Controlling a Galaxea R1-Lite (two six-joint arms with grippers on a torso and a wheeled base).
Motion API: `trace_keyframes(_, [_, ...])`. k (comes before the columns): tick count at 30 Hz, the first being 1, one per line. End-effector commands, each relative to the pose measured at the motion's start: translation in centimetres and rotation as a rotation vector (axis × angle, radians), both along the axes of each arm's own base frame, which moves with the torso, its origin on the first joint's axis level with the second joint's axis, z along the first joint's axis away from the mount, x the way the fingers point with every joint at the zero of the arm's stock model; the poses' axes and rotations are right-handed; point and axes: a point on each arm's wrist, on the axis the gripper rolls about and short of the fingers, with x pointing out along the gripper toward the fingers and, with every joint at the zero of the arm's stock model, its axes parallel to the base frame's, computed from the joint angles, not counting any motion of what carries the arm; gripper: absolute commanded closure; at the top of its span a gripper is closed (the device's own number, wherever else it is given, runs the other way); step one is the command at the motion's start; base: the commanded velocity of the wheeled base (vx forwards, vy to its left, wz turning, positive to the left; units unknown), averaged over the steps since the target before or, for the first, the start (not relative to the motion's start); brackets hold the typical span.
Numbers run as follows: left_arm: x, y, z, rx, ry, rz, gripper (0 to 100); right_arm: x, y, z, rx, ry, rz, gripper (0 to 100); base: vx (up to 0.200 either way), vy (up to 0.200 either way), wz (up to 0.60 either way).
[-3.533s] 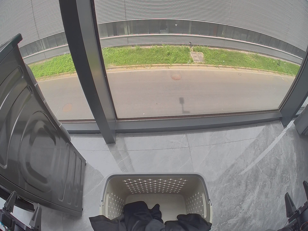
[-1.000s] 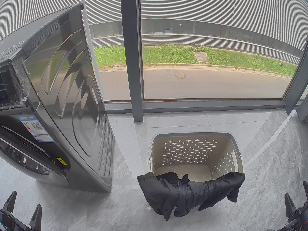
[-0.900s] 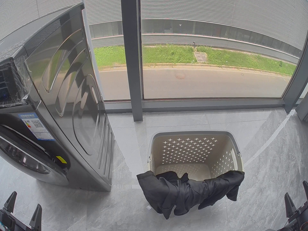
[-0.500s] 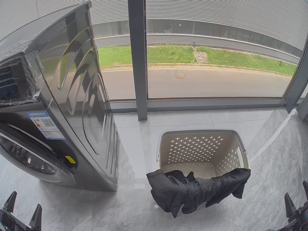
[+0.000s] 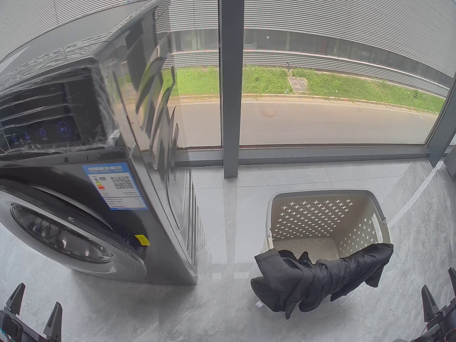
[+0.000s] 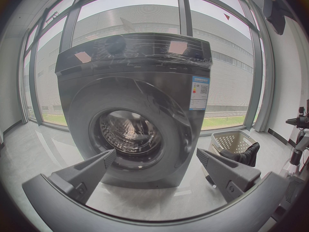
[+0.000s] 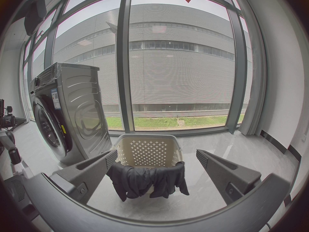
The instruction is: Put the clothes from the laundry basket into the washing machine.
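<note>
The dark grey washing machine [image 5: 95, 119] stands at the left on the floor, its round glass door [image 5: 61, 236] facing me and slightly ajar. A cream laundry basket [image 5: 323, 193] sits on the floor to the machine's right. One black garment [image 5: 313, 274] hangs over the basket's near rim. My left gripper [image 5: 37, 305] is low at the near left, open and empty, in front of the washing machine [image 6: 135, 81]. My right gripper [image 5: 439, 286] is low at the near right, open and empty, with the black garment [image 7: 148, 179] and the basket [image 7: 148, 136] ahead of it.
A glass window wall with a dark upright post [image 5: 231, 72] runs behind the machine and basket. Bare grey tiled floor [image 5: 223, 224] lies between them and in front of both. A white wall [image 7: 283, 91] stands off to the right.
The whole head picture has shifted, so the camera moved: the machine's front has come into view and the basket sits farther right. Both grippers keep their places, and the garment lies as before.
</note>
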Motion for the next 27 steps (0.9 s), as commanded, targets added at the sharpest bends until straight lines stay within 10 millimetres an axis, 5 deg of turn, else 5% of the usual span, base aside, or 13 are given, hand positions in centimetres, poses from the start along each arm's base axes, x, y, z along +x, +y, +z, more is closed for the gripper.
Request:
trace_keyframes(1, [-0.01, 0.0, -0.49, -0.001, 0.0, 0.002, 0, 0.07, 0.0, -0.5, 0.0, 0.009, 0.001, 0, 0.0, 0.2, 0.0])
trace_keyframes(27, [-0.01, 0.0, -0.49, -0.001, 0.0, 0.002, 0, 0.07, 0.0, -0.5, 0.0, 0.009, 0.001, 0, 0.0, 0.2, 0.0])
